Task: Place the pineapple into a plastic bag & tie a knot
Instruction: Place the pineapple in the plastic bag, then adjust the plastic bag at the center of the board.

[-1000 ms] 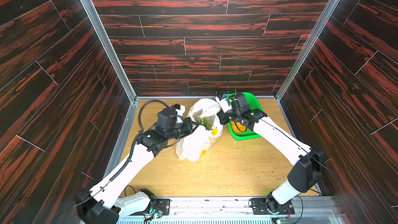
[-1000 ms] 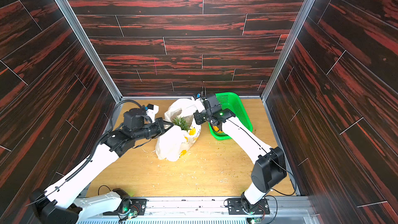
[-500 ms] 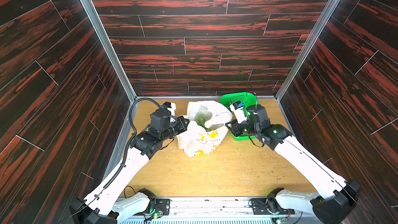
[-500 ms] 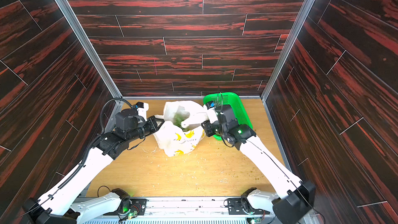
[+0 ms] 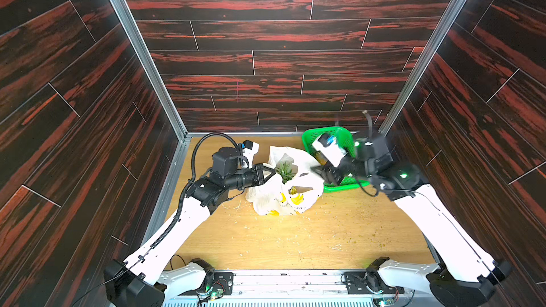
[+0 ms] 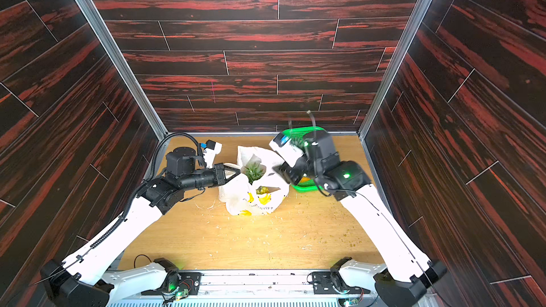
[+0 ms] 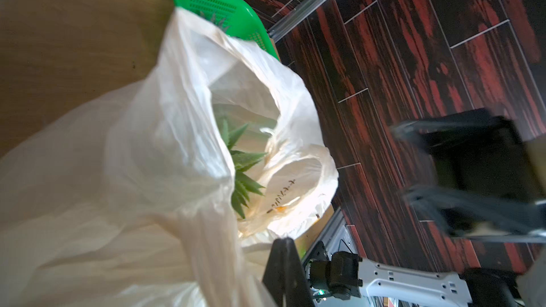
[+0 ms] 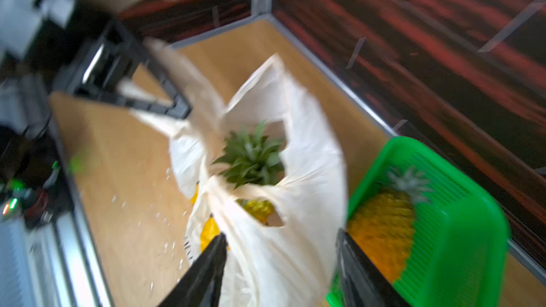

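Tabletop [image 5: 295, 240] carrying the plastic bag [image 5: 266, 197], just beside the green basket [image 5: 307, 140].
Pineapple [image 5: 285, 170] stands inside the untied bag; left gripper [image 5: 270, 173] is clamped on its rim; right gripper [image 5: 317, 172] is spread apart, holding nothing.

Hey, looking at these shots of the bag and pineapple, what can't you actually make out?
- Pineapple body: right wrist view, the plastic bag covers all but the crown and a yellow patch.
- Handle straps: same view, motion blur; tied or merely crossed, unclear.
- Bag lettering: small and partly creased away in both top views.
- Left gripper hold: left wrist view, bunched bag covers the contact point.
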Tool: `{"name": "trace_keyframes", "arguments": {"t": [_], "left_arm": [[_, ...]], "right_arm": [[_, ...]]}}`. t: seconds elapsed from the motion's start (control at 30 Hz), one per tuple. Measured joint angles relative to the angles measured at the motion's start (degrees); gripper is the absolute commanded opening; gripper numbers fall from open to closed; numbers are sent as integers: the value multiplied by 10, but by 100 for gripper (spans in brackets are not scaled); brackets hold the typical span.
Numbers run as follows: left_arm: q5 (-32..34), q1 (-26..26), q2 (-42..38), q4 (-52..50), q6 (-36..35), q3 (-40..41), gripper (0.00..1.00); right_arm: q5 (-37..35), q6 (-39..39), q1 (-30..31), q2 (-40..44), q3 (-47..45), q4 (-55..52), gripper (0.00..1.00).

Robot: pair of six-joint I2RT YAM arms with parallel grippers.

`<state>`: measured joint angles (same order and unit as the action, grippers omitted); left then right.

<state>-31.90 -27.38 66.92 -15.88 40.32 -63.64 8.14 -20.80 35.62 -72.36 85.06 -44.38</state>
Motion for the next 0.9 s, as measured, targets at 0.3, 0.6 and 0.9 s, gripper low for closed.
{"name": "trace_keyframes", "arguments": {"t": [0.3, 0.6, 0.9], "left_arm": [[2, 0, -29, 12, -8, 27, 0], [37, 0, -38, 10, -5, 33, 0], [109, 0, -43, -14, -20, -5, 0]], "right_arm": [[-3, -136, 47, -80, -74, 66, 61], [-92, -205, 64, -104, -92, 137, 0], [-147, 5, 49, 12, -138, 284, 0]]}}
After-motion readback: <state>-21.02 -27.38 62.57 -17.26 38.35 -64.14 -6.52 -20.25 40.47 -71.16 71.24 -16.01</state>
